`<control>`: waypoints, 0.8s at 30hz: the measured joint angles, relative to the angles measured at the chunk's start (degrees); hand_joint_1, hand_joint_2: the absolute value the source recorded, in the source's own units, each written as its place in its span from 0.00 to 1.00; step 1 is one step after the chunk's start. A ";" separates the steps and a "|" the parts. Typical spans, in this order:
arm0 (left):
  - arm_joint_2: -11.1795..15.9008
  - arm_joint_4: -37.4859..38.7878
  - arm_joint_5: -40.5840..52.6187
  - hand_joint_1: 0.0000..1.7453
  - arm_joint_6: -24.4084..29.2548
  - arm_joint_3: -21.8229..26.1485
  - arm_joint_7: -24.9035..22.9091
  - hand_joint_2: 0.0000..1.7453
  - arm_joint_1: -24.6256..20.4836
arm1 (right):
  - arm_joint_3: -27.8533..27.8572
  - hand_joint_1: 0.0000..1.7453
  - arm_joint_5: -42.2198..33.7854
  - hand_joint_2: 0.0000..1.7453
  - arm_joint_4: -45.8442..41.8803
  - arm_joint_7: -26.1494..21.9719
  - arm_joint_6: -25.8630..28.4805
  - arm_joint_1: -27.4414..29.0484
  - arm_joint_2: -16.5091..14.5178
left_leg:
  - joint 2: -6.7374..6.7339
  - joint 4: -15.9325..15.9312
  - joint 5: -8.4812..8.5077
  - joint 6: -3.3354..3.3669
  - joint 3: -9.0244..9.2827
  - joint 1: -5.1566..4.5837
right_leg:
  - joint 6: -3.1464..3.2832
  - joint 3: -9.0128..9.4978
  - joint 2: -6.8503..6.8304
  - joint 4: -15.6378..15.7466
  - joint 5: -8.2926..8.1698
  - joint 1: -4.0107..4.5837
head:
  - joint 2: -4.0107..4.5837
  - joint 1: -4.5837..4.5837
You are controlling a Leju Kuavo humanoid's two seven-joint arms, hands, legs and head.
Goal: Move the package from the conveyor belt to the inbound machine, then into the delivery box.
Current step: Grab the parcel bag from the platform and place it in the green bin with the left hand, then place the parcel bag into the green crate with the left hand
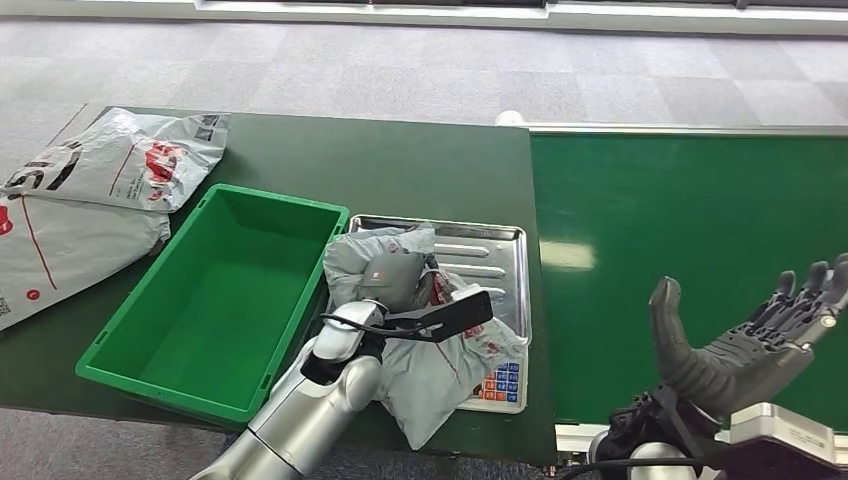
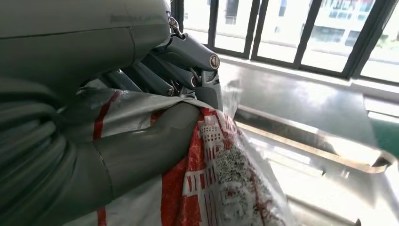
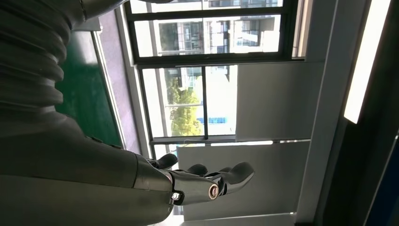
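Head view puts the package [image 1: 440,375], a crumpled grey mailer with red print, on the inbound machine [image 1: 500,262], a steel-trayed scale with a keypad, its lower end spilling past the tray toward the worktop [image 1: 400,165] edge. The left hand [image 1: 400,283] sits on its upper part; the left wrist view shows the thumb [image 2: 155,136] pressed into the film and the fingers [image 2: 188,61] curled over a fold, so the hand holds it. The grip looks to take only loose film, so on a lift the bag could sag, slip free, or drag across the tray. The delivery box [image 1: 150,345], a green crate, stands just beside the scale, and its near wall must be cleared. The right hand [image 1: 745,340] hovers with fingers spread over the green conveyor belt [image 1: 690,230], holding nothing. Two more mailers [image 1: 100,190] lie beyond the crate.
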State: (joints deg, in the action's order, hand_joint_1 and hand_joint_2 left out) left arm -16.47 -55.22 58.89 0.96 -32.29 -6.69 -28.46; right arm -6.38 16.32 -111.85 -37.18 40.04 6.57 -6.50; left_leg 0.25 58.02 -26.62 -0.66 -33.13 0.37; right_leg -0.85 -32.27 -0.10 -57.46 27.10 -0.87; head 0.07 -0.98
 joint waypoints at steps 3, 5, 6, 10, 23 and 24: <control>0.81 -6.38 -2.27 1.00 3.67 2.17 0.99 1.00 0.51 | 0.65 0.00 0.38 1.00 -0.58 -0.03 0.00 0.44 -0.44 | 0.00 0.00 0.02 -0.02 -0.15 0.00 | 0.00 -0.15 0.01 -0.03 -0.01 0.01 | 0.00 0.00; 1.65 -11.83 -3.77 1.00 6.40 4.39 1.15 1.00 0.34 | 1.16 0.00 0.71 1.00 -0.81 -0.10 0.00 0.61 -0.81 | -0.02 0.00 0.03 -0.03 -0.20 0.01 | 0.01 -0.23 0.05 -0.05 -0.01 0.01 | 0.00 0.00; 2.13 -14.65 -4.53 1.00 7.27 5.80 1.03 1.00 0.05 | 1.44 0.00 0.91 1.00 -0.88 -0.16 0.00 0.70 -1.04 | -0.03 0.00 0.03 -0.03 -0.20 0.01 | 0.01 -0.25 0.07 -0.05 -0.01 0.02 | 0.00 0.00; 4.01 -22.87 -7.77 1.00 8.07 11.84 0.51 1.00 -1.87 | 2.34 0.00 1.43 1.00 -0.91 -0.44 0.00 1.02 -2.03 | -0.03 -0.01 0.04 -0.05 -0.19 0.02 | 0.01 -0.26 0.08 -0.07 0.00 0.04 | 0.00 0.00; 8.22 -26.24 -11.57 0.99 11.31 20.84 1.13 1.00 -3.71 | 3.39 0.00 -0.02 1.00 -0.83 -2.25 -0.02 1.43 -3.26 | -0.02 0.01 0.06 -0.07 -0.20 0.02 | 0.01 -0.24 0.05 -0.06 -0.01 0.01 | 0.00 0.00; 8.45 -26.12 -11.63 0.74 11.46 21.06 1.05 1.00 -3.78 | 3.40 0.00 -0.15 1.00 -0.80 -2.39 -0.01 1.43 -3.27 | -0.02 0.01 0.06 -0.07 -0.21 0.02 | 0.01 -0.25 0.05 -0.06 -0.01 0.01 | 0.00 0.00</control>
State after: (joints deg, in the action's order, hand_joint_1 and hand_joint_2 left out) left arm -8.02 -81.34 47.25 12.41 -11.23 -5.64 -32.24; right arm -2.98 16.16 -112.64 -39.58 40.03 8.00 -9.77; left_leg 0.23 58.02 -26.56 -0.73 -33.34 0.40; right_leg -0.84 -32.52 -0.05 -57.52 27.10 -0.86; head 0.07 -0.98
